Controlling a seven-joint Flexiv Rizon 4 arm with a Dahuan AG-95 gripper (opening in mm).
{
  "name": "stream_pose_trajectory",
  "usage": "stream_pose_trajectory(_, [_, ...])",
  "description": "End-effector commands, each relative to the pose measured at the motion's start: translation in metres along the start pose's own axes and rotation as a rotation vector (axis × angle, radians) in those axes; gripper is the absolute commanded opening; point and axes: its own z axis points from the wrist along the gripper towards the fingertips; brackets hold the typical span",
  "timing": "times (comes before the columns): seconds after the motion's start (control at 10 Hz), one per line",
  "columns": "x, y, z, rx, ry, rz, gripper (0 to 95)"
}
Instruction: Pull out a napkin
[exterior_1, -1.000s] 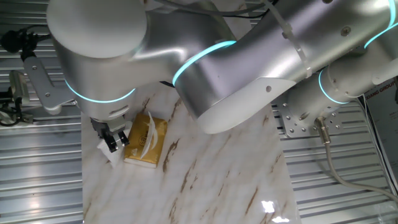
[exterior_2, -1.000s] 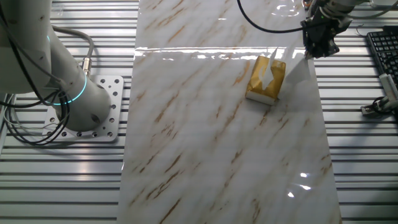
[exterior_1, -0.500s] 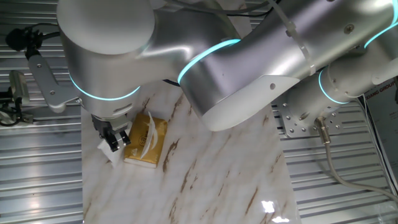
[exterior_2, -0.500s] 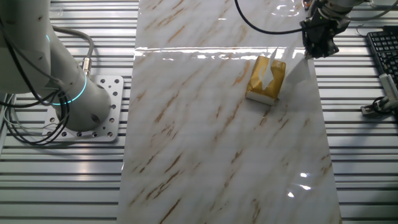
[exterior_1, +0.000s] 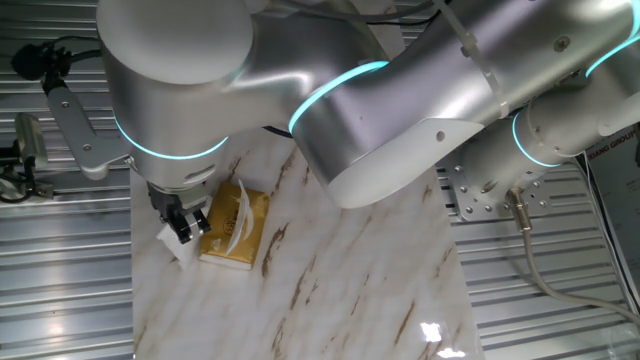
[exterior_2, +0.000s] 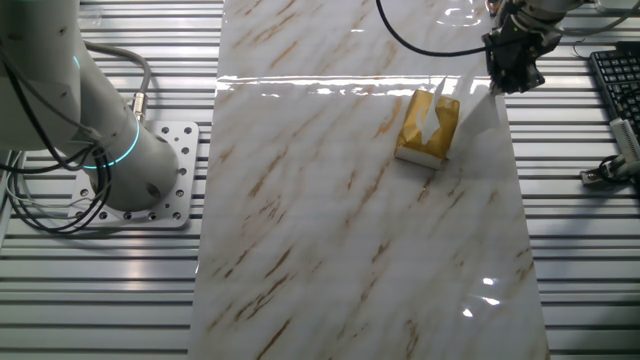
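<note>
1. The table (exterior_2: 330, 220) is a long marble-patterned slab with brown veins, lying on a ribbed metal bench.
2. A flat golden tissue pack (exterior_1: 236, 226) (exterior_2: 429, 128) lies on the table near one long edge, toward the far end as the other fixed view shows it. A strip of white tissue pokes from the slot in its top.
3. The pincer (exterior_1: 181, 222) (exterior_2: 512, 68) hangs low at that same long edge, just beside the pack and not over it.
4. The napkin (exterior_1: 174, 243) (exterior_2: 495, 103) is out of the pack: a small white sheet at the table edge, directly beneath the pincer and just beside the pack's long side.
5. In one fixed view the dark fingertips (exterior_1: 185, 233) meet the upper part of the white sheet with almost no gap between them, so the pincer appears narrow and pinched on the napkin. The grip itself is too small to make out fully in either view.
6. The arm's large grey links with glowing cyan rings fill the upper part of one fixed view. Its base (exterior_2: 120, 160) is bolted to a perforated plate beside the opposite long edge of the table.
</note>
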Motion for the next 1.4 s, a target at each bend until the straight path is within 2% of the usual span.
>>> stream_pose_trajectory(0.1, [-0.0006, -0.0001, 0.0001, -0.001, 0.001, -0.002, 0.0])
stream_pose_trajectory(0.6, [-0.0006, -0.0001, 0.0001, -0.007, -0.002, 0.003, 0.0])
stream_pose_trajectory(0.7, [-0.0005, -0.0001, 0.0002, -0.011, -0.003, 0.001, 57.0])
stream_pose_trajectory(0.9, [-0.0005, -0.0001, 0.0004, -0.009, 0.003, 0.002, 95.0])
stream_pose_trajectory(1.4, [-0.0008, 0.0021, 0.0012, -0.006, 0.001, -0.005, 95.0])
